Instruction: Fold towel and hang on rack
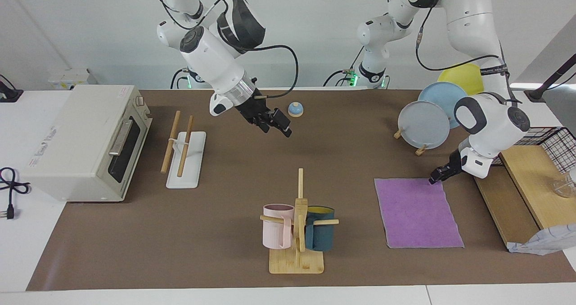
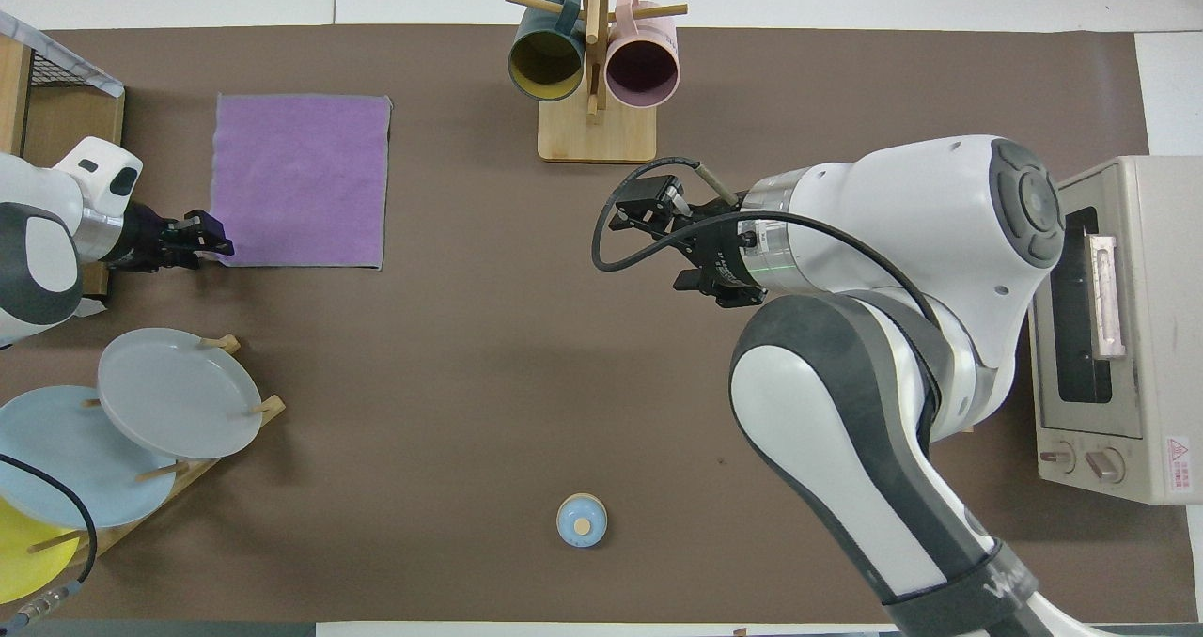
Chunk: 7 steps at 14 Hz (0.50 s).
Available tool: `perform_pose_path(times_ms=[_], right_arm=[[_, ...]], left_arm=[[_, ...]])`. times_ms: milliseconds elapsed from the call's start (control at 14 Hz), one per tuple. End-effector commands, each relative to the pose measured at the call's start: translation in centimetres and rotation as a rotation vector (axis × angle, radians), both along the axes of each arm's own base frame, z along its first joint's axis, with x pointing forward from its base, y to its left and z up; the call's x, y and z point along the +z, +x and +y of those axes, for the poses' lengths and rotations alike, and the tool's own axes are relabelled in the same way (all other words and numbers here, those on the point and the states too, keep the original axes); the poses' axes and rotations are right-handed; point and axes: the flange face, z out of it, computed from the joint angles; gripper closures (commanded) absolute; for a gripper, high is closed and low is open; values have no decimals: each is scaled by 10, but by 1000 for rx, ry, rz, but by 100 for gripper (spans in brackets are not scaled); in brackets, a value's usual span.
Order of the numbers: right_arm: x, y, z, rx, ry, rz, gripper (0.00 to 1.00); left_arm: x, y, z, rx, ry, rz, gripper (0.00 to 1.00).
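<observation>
The purple towel point(image 1: 416, 213) lies flat on the brown mat at the left arm's end of the table; it also shows in the overhead view point(image 2: 299, 181). My left gripper point(image 1: 435, 178) is low at the towel's corner nearest the robots and the wooden shelf, also seen from overhead point(image 2: 211, 236). The rack point(image 1: 184, 150), a white base with two wooden rods, stands beside the toaster oven; my right arm hides it in the overhead view. My right gripper point(image 1: 276, 124) is open and empty, up in the air over the middle of the mat, also seen from overhead point(image 2: 639, 207).
A bamboo mug tree point(image 1: 297, 233) with a pink and a teal mug stands at the mat's edge farthest from the robots. A toaster oven point(image 1: 85, 141) is at the right arm's end. A plate stand point(image 1: 425, 123), a blue bell point(image 1: 295, 109) and a wooden shelf point(image 1: 517, 192) are nearby.
</observation>
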Motion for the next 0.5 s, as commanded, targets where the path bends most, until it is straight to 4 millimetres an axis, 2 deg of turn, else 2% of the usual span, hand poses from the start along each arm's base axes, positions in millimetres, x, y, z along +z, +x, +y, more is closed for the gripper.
perform_pose_path(times_ms=[0,143,286,357,429], right_arm=[[3,-14,18,-71,58,43,0],[1,-18,29,-160,87,54,0],[-2,-22,35,-201,120,53,0],[-5,-26,39,-208,125,47,0],[-7,-30,43,-203,125,45,0]], left_arm=[[-2,6,3,-7,-22,10,62],[-2,6,3,-9,-23,11,85],[-3,6,2,-9,-23,8,90],[-4,6,3,-7,-23,10,99],[-2,6,2,-10,-22,9,100]])
